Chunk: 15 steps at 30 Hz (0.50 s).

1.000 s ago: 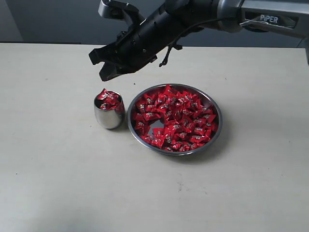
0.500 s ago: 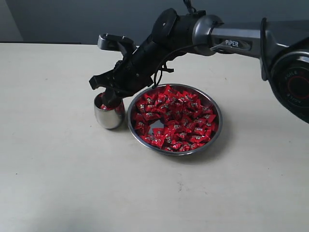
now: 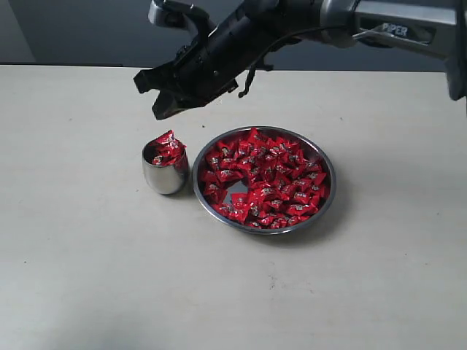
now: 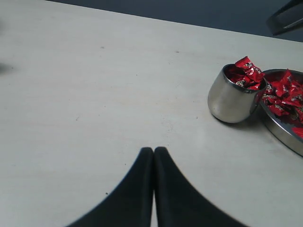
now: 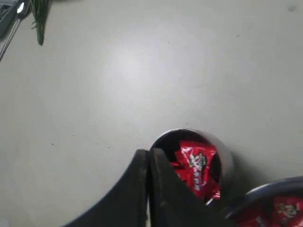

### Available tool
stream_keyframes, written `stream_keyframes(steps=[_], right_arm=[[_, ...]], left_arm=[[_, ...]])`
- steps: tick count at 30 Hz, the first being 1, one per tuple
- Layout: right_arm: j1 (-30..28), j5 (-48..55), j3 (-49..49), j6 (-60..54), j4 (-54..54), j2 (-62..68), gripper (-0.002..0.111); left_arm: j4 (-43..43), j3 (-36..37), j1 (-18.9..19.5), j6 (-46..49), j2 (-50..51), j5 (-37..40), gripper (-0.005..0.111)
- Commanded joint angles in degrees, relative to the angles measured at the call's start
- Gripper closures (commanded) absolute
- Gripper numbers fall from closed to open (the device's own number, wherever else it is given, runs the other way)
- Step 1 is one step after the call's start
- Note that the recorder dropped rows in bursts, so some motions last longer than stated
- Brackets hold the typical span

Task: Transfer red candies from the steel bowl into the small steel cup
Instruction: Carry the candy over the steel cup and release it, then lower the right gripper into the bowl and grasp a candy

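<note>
With jaws together and empty above the small steel cup (image 3: pixel 165 177), the right gripper (image 3: pixel 159 109) should open only over the steel bowl (image 3: pixel 333 186), then pinch 1 of the red candies (image 3: pixel 263 179).

Pale beige table (image 3: pixel 87 277) before dark grey wall (image 3: pixel 73 29)

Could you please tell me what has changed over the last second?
The right end effector, dipped into the small steel cup half a second ago, has lifted back above it, shut and holding nothing. The red candies heaped in the cup shifted slightly. Cup and steel bowl stayed put.
</note>
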Motion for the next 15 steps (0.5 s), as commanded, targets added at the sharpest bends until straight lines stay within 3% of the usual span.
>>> stream_keyframes(steps=[1, 6, 9, 13, 15], right_arm=[[-2.2, 2.7, -0.3, -0.2, -4.6, -2.2, 0.109], [-5.4, 9.4, 2.0, 7.3, -19.0, -2.3, 0.109], [-5.7, 8.3, 6.4, 7.3, -19.7, -2.1, 0.108], [-5.7, 3.0, 11.0, 7.2, -19.5, -1.7, 0.077], [-5.6, 2.4, 11.0, 7.1, -17.7, -0.3, 0.074]], left_arm=[[0.0, 0.1, 0.1, -0.1, -0.2, -0.1, 0.106], [0.0, 0.1, 0.1, -0.1, -0.2, -0.1, 0.106], [0.0, 0.1, 0.1, -0.1, -0.2, -0.1, 0.106], [0.0, 0.1, 0.1, -0.1, -0.2, -0.1, 0.106], [0.0, 0.1, 0.1, -0.1, -0.2, -0.1, 0.106]])
